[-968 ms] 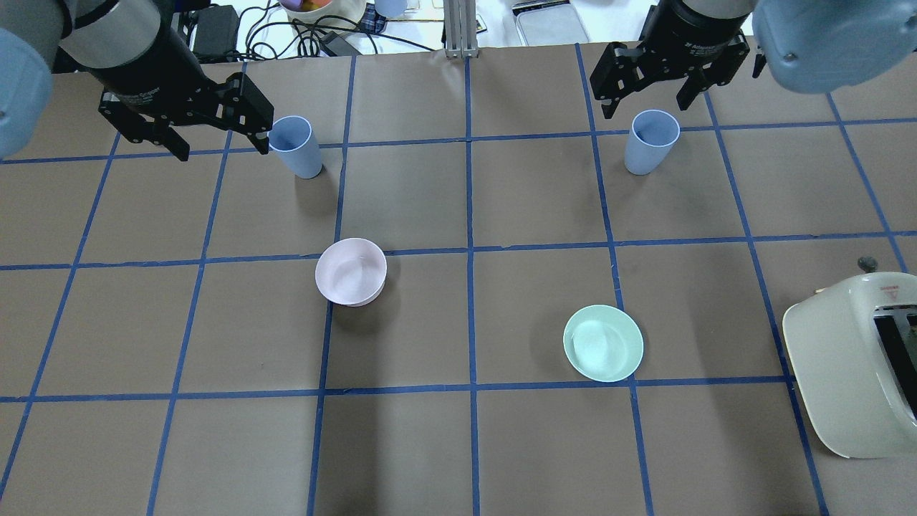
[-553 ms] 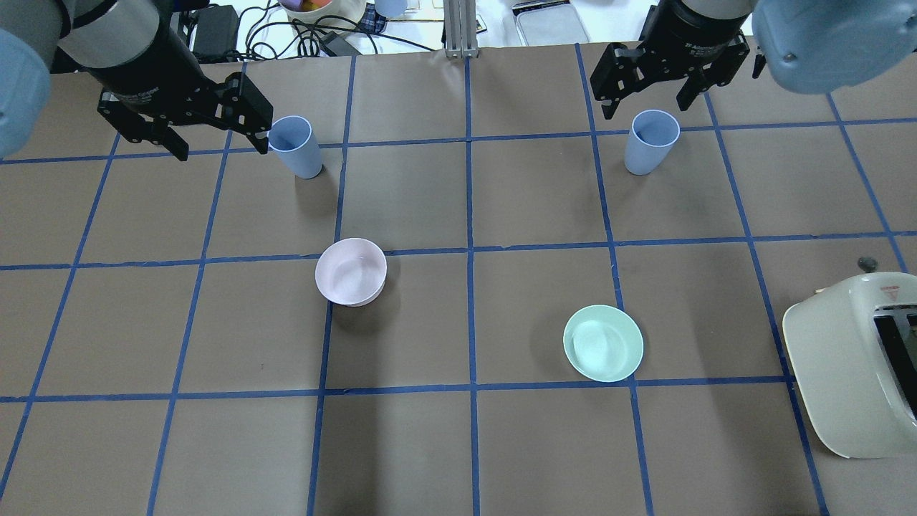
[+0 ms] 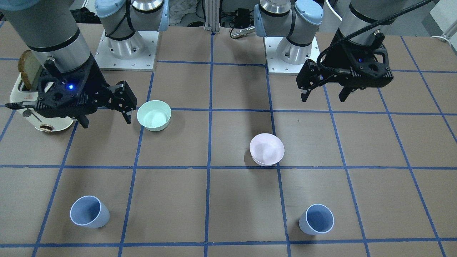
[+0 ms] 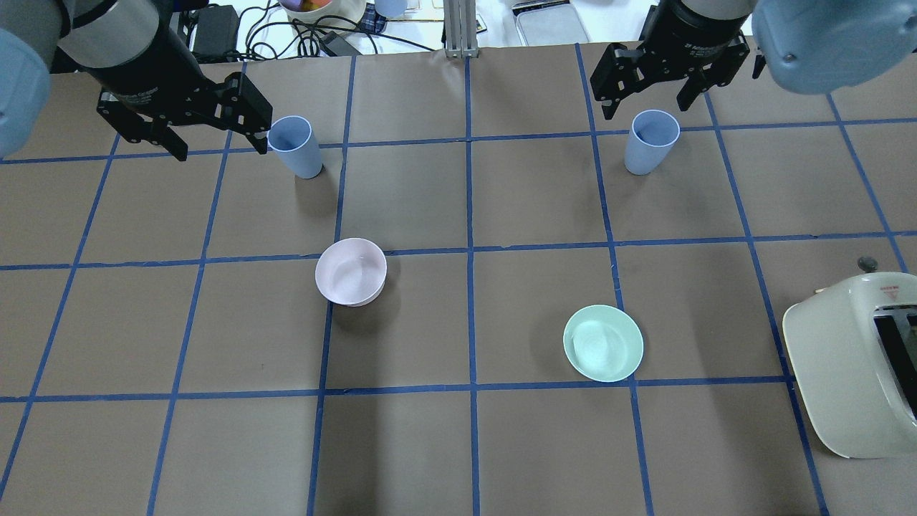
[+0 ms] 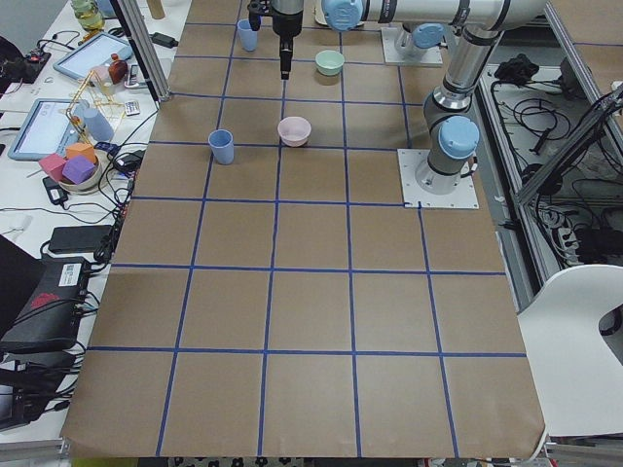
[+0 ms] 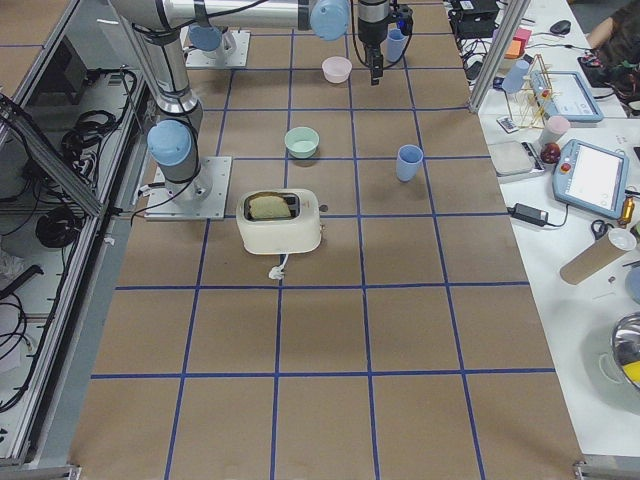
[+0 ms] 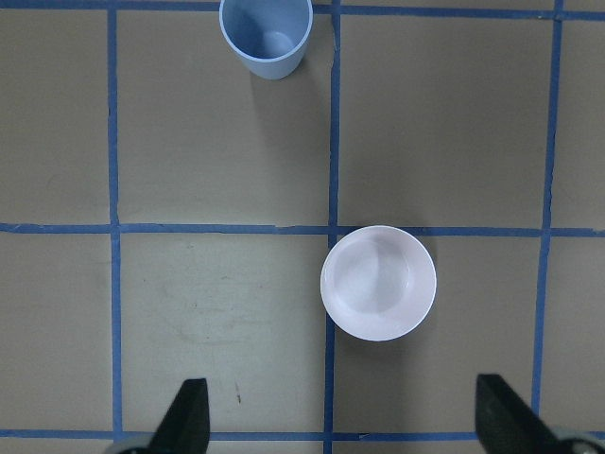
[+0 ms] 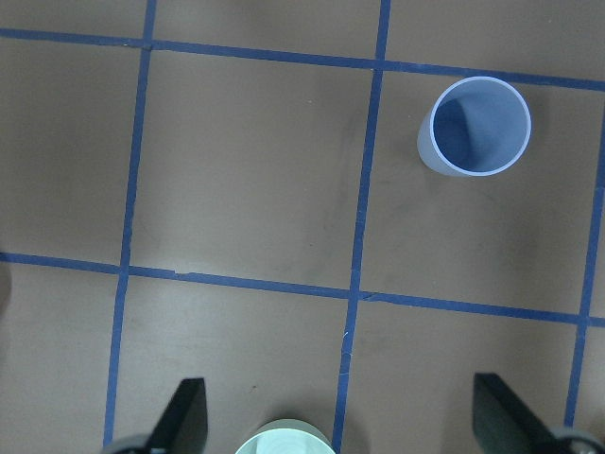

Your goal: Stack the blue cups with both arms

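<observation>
Two pale blue cups stand upright and apart on the far side of the table. The left cup point(image 4: 295, 147) point(image 3: 317, 219) point(image 7: 267, 33) is beyond the pink bowl. The right cup point(image 4: 650, 142) point(image 3: 89, 211) point(image 8: 473, 128) is beyond the mint bowl. My left gripper point(image 4: 218, 143) point(image 3: 323, 97) point(image 7: 342, 426) is open and empty, high over the table, short of its cup. My right gripper point(image 4: 648, 106) point(image 3: 106, 122) point(image 8: 340, 426) is open and empty, also high, short of its cup.
A pale pink bowl point(image 4: 351, 271) point(image 7: 378, 282) and a mint-green bowl point(image 4: 603, 342) point(image 3: 154, 114) sit mid-table. A cream toaster point(image 4: 852, 365) point(image 3: 25, 92) holding toast stands at the robot's right. Cables and clutter lie beyond the far edge.
Both grippers have stayed where they were, still open. The cups and bowls have not moved.
</observation>
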Motion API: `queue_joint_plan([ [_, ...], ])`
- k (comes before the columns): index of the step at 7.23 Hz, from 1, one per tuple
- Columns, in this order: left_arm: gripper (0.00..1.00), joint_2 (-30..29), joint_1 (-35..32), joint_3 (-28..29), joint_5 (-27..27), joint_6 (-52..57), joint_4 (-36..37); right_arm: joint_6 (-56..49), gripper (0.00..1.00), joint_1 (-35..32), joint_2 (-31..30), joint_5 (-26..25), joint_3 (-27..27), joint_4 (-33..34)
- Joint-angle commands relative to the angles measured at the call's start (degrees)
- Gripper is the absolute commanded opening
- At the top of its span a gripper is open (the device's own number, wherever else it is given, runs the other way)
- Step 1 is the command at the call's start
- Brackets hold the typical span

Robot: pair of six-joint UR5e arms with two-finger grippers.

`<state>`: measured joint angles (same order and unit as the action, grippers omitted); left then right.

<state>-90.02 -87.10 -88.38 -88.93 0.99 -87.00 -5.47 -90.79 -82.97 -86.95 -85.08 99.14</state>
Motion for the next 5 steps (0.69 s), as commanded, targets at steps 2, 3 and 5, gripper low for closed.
queue_joint_plan([
  [2,1.0,-1.45,1.04,0.13,-1.86,-0.29,-1.51,0.02,1.0,0.0,0.0,-0.06,0.0,0.0],
  [3,1.0,-6.17,1.32,0.75,-1.78,0.32,0.41,0.02,1.0,0.0,0.0,-0.07,0.0,0.0],
  [5,1.0,-16.71,1.32,4.68,-1.08,0.94,12.76,0.02,1.0,0.0,0.0,-0.07,-0.09,0.0],
])
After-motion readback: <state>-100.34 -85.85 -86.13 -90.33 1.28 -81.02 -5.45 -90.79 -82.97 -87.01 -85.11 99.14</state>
